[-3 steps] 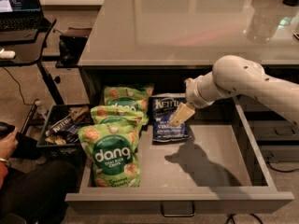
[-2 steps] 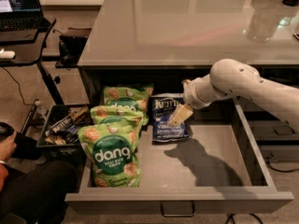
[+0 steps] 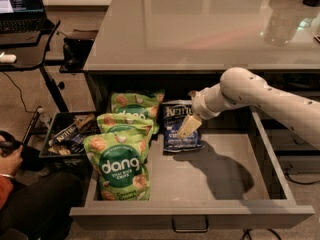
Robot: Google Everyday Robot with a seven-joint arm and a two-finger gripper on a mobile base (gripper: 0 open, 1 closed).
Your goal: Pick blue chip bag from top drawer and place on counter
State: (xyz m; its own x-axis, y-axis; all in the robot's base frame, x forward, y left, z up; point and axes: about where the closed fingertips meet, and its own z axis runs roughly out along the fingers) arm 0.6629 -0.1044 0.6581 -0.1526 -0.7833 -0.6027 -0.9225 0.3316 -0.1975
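The blue chip bag (image 3: 176, 124) is a small dark navy bag with white "Kettle" lettering. It stands at the back of the open top drawer (image 3: 220, 184), right of the green bags. My gripper (image 3: 188, 126) comes in from the right on a white arm and hangs right in front of the bag's right part, covering some of it. The counter (image 3: 200, 29) is the glossy grey-beige top above the drawer.
Three green "dang" bags (image 3: 120, 166) stand in a row in the drawer's left part. A dark bin of snacks (image 3: 67, 136) sits on the floor at the left. A black desk with a laptop (image 3: 20, 9) is at the upper left. A person's hand (image 3: 10, 156) shows at the left edge.
My arm and gripper have shifted slightly left, toward the blue chip bag. The bags have not moved.
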